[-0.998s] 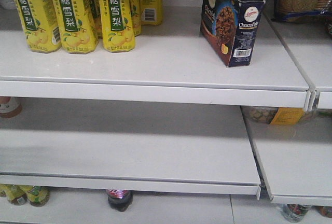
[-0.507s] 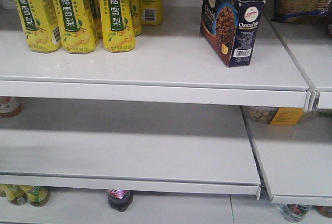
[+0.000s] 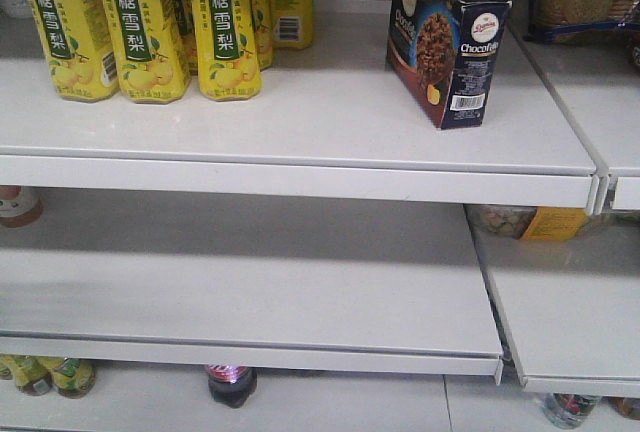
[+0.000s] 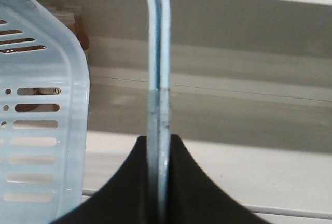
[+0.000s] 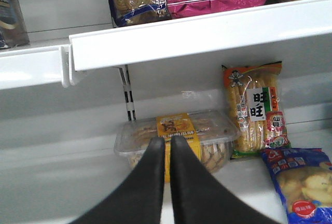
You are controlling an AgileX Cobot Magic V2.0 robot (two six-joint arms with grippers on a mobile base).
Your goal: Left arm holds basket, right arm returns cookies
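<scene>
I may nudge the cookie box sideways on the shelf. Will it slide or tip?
The cookie box stands upright on a narrow base, so a high push would probably tip it. Its cardboard on the smooth shelf likely slides if pushed low.

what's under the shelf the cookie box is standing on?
Under the top shelf holding the cookie box: a mostly bare lower shelf, with a yellow-labelled clear tray at right. The shelf lip hides the back.

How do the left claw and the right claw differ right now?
The left claw is shut on the basket handle, while the right claw is shut on nothing. The left claw sits beside the slotted wall of the basket; the right claw points at a clear tray of biscuits on a lower shelf. Both are black with their fingers closed.
</scene>
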